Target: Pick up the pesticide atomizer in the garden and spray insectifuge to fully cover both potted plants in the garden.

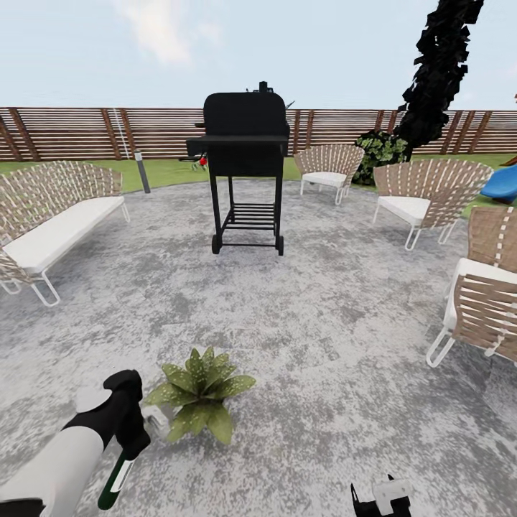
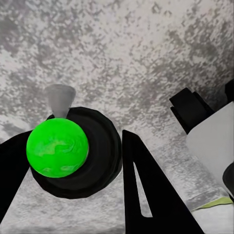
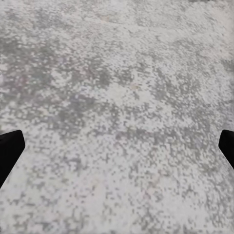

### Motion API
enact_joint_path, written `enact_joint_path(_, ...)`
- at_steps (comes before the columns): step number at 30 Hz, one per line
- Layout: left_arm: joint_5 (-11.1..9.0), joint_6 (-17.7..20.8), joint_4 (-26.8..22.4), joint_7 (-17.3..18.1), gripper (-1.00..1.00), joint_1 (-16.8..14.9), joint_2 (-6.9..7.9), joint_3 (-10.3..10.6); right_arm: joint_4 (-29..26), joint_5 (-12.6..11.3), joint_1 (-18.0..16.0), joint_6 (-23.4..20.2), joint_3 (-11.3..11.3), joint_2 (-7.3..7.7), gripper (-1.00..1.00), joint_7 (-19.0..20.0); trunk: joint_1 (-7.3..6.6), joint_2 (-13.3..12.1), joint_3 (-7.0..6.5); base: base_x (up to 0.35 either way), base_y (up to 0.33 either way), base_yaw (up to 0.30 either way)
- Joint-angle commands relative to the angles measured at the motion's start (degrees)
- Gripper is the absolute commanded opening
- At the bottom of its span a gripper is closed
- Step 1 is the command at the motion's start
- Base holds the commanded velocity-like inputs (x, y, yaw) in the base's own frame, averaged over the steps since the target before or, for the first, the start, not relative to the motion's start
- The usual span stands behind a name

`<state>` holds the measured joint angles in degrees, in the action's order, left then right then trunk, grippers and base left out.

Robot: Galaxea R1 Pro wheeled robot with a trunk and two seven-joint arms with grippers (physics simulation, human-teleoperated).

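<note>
One speckled, pointed-leaf potted plant (image 1: 199, 391) sat on the patio (image 1: 323, 309) beside your left gripper (image 1: 126, 438), which clamped the dark-green spray bottle (image 1: 115, 481); your right gripper (image 3: 117, 146) was spread wide, holding nothing.

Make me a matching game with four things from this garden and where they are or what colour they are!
Things:
1. grill
2. potted plant
3. pesticide atomizer
4. fence

Clues:
A. brown slats at the far edge of the lawn
B. black, standing on wheels in the middle of the patio
C. held in the left gripper
D. speckled green leaves, on the patio beside the left arm

Pairs: 1-B, 2-D, 3-C, 4-A
</note>
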<state>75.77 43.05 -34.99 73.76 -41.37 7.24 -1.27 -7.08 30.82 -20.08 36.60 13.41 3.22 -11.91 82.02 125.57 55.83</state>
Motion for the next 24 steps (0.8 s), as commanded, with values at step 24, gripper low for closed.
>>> enact_joint_path(24, -6.68, 0.49, 4.70, -9.60, -1.00, 1.04, 0.18, -0.22, 0.07, 0.55, -0.04, 0.14, 0.20, -0.15, 1.00, -0.35, -0.01, 0.02, 0.05, 0.071, 0.000, 0.100)
